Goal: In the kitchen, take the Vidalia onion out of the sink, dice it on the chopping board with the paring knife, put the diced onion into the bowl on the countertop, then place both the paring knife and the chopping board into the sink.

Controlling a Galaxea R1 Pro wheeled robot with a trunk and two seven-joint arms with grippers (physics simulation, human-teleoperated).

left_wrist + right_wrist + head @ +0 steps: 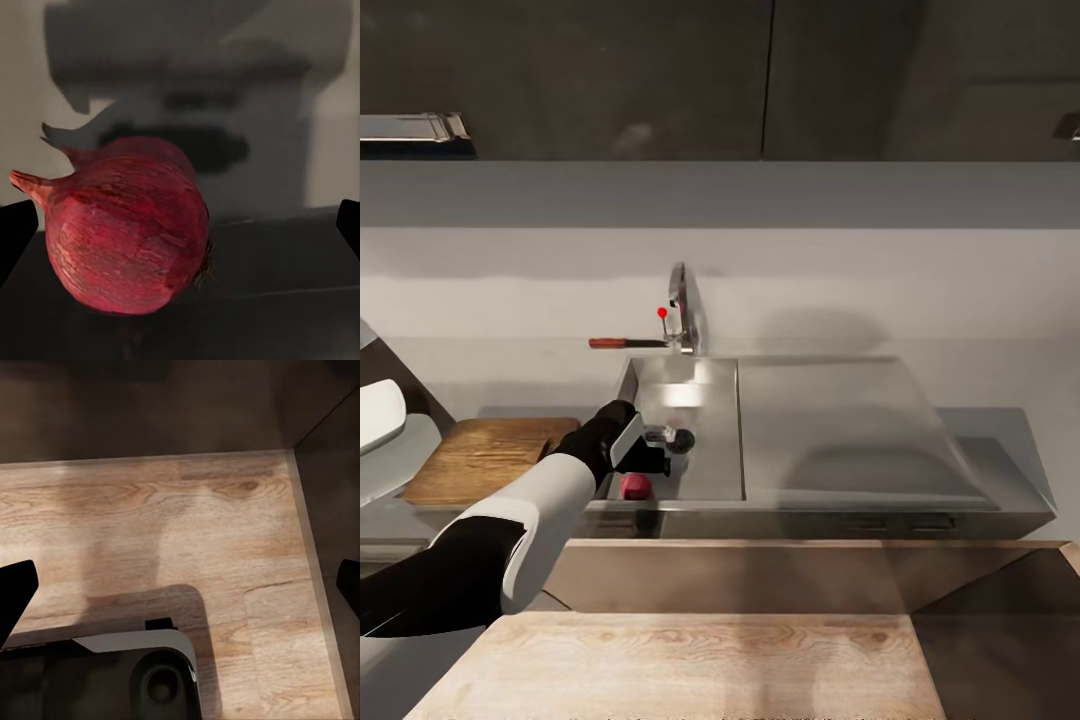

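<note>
The Vidalia onion (pixel 127 236) lies on its side on the floor of the sink (pixel 700 400), near the front wall, its long axis level with the pointed stem tip at one end and the root tuft at the other; the left gripper (pixel 660 448) hangs just above it, jaws spread wide on either side, not touching. The left arm reaches forward over the countertop (pixel 1000 440) beside the chopping board (pixel 485 455), wrist bent down into the basin; the right gripper (pixel 180 585) is likewise parted, over pale wood floor (pixel 150 525).

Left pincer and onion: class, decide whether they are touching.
Apart. The left wrist view shows the onion between the left pincer fingers, with bare sink floor visible between each fingertip and the onion.
</note>
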